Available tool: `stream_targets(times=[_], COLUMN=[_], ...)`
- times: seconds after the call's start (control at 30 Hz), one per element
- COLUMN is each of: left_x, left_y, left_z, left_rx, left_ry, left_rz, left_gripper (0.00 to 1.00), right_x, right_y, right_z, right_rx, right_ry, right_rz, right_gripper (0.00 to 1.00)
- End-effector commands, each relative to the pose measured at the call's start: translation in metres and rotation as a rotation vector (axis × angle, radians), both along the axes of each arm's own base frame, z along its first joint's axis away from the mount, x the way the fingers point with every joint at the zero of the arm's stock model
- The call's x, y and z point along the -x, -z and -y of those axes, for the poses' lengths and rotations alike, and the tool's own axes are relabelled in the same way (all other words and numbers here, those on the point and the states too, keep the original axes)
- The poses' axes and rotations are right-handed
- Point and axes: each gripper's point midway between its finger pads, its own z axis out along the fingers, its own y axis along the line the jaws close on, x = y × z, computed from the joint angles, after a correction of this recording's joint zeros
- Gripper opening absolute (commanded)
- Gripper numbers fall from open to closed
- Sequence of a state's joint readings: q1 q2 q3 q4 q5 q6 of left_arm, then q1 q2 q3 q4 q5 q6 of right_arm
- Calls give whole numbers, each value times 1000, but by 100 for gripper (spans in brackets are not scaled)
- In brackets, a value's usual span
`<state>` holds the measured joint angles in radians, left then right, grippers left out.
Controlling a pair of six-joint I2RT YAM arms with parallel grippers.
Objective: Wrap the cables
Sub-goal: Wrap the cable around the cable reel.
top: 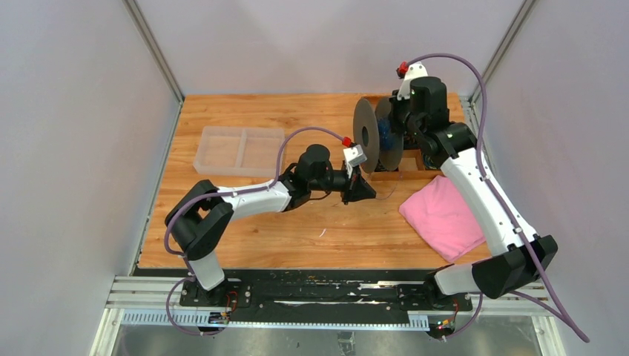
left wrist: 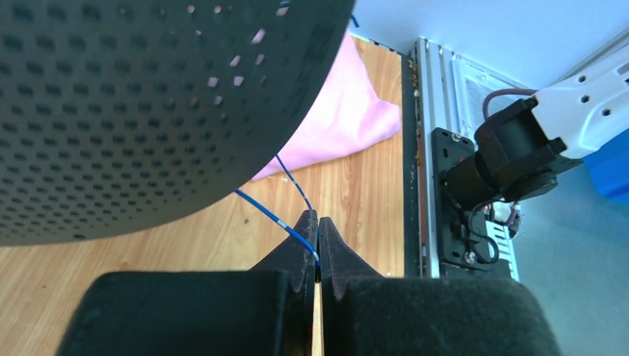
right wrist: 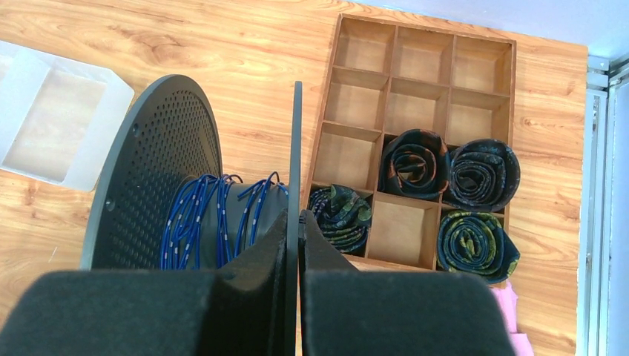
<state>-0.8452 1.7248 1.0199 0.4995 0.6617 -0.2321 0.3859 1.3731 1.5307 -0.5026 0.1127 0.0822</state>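
White arm links (top: 256, 199), black joints (top: 315, 159), purple hoses (top: 445, 55), red connectors (top: 346, 141), matte black claw fingers (left wrist: 293, 256)

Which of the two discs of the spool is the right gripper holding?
The disc beside the wooden box, seen edge-on: the right gripper is shut on its rim. The other disc, beyond the blue cable, is not held.

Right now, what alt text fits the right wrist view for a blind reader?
The right tool grips the thin rim of a black perforated spool wound with blue cable. Beside it sits a wooden compartment tray holding four rolled dark fabrics.
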Motion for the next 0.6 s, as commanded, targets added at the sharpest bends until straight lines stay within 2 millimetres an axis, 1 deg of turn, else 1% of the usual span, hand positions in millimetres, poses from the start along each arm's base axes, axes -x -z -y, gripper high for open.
stream_targets(times=[0.0,0.07,0.17,0.33,0.43,0.57], left_x=[26,27,29,29,29,18], left_y=[-37,-42,-56,-72,-71,-68], left_z=[8,8,11,12,9,2], left_rx=[57,54,60,37,-35,-154], left_ry=[104,108,129,143,136,107], left_rz=[-18,-31,-39,-56,-74,-33], left_gripper=[0,0,0,0,1,4], right_x=[-24,-23,-22,-21,-18,-16], right_y=[-29,-23,-13,2,6,10], right_z=[15,14,10,4,4,6], right_rx=[30,44,70,119,147,185], right_ry=[89,89,82,69,63,50], right_rz=[166,161,156,156,164,176], right_gripper=[1,1,1,1,1,1])
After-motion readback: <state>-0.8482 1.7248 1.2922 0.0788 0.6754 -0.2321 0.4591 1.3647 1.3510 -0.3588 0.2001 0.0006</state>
